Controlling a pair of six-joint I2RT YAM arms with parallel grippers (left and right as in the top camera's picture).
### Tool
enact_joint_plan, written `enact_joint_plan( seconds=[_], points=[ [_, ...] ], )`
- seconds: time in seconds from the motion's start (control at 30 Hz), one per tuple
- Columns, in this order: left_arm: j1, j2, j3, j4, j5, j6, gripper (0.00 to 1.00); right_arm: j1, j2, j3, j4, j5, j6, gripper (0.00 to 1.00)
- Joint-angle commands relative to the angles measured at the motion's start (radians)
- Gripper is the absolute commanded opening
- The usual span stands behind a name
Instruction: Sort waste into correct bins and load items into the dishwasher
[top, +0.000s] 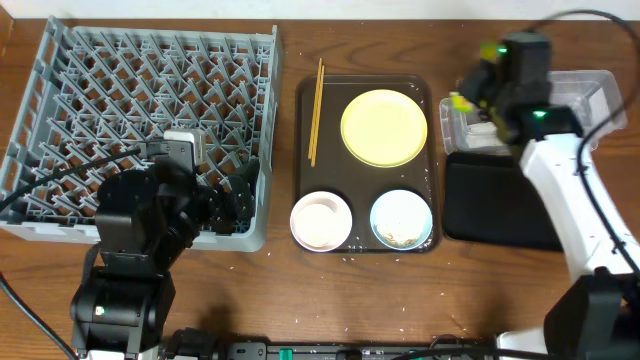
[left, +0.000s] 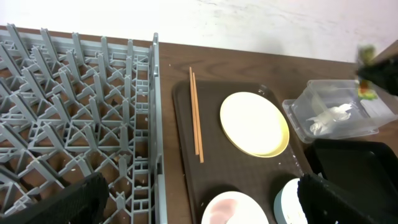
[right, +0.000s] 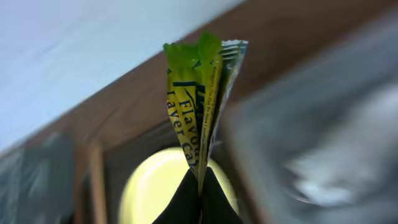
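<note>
1. At desk (top: 300, 300) right side, R end effector (right: 199, 198): clenched on wrapper (right: 198, 99), pinching its lower end. Wrapper's long axis runs straight out from the tips, green end farthest out.
2. Wrapper loc.: in the air, abt over the tub (top: 590, 90) edge nearest the brown tray (top: 330, 180). Tub interior lies to the arm's right of it. Arm hides part of the rim in overhead view, so inside vs outside rim: can't tell.
3. Tub holds napkin (left: 329, 115). Black tray (top: 495, 205) sits just beside the tub, on the robot's side.
4. L end effector (left: 198, 186): released, fingers spread wide, over rack (top: 60, 90) near-right corner. Well apart from wrapper, w/ brown tray between. R arm nearer by far.
5. On brown tray, not yet racked: chopsticks (top: 315, 110), plate (top: 384, 127), pink bowl (top: 320, 220), blue bowl (top: 401, 218) w/ tan scraps.
6. Judgement: next move prob. a short shift right over the tub, then let go. Risk: light wrapper may cling to a pad or flutter outside the rim.
</note>
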Motion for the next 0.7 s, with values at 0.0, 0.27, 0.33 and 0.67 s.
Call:
enact_joint_plan(
  seconds=[0.0, 0.27, 0.33, 0.67],
  points=[
    [0.0, -0.002, 0.025, 0.002, 0.013, -0.005, 0.98, -0.058, 0.061, -0.01, -0.054, 0.277, 0.23, 0.01],
    [0.0, -0.002, 0.025, 0.002, 0.013, -0.005, 0.98, -0.132, 0.222, -0.01, 0.005, 0.273, 0.17, 0.5],
    [0.0, -0.002, 0.025, 0.002, 0.013, -0.005, 0.98, -0.132, 0.209, -0.009, 0.001, 0.216, 0.101, 0.72],
    [0.0, -0.002, 0.025, 0.002, 0.013, -0.005, 0.98, -0.028, -0.151, -0.009, -0.035, -0.308, -0.279, 0.78]
  ],
)
